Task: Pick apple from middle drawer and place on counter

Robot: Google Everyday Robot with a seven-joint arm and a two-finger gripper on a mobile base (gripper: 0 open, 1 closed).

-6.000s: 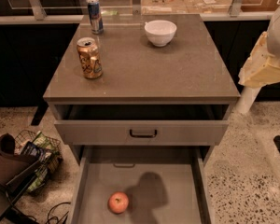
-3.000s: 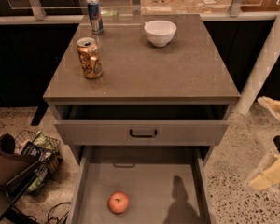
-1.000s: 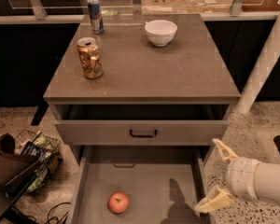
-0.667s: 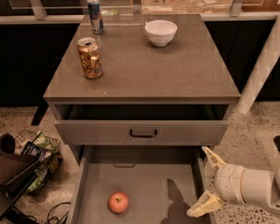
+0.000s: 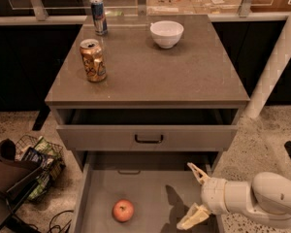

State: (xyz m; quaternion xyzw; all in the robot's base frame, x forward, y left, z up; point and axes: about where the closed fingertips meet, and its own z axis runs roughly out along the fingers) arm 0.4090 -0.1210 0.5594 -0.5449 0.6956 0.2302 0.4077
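The apple point(image 5: 123, 210), small and red-orange, lies on the flat grey floor of the open middle drawer point(image 5: 150, 198), left of centre near the front. My gripper point(image 5: 193, 194) reaches in from the lower right and hangs over the drawer's right part, about a hand's width right of the apple. Its two pale fingers are spread open and hold nothing. The grey-brown counter point(image 5: 184, 74) tops the cabinet above.
On the counter stand a gold can point(image 5: 92, 60), a blue can point(image 5: 98, 15) and a white bowl point(image 5: 167, 33). The shallow drawer with a dark bar handle point(image 5: 148, 139) is slightly open above. A wire basket point(image 5: 39, 165) and dark bag point(image 5: 7, 171) sit on the floor at left.
My gripper came down from the upper right, past the counter's corner, and moved left into the space over the middle drawer's right side. The apple has not moved.
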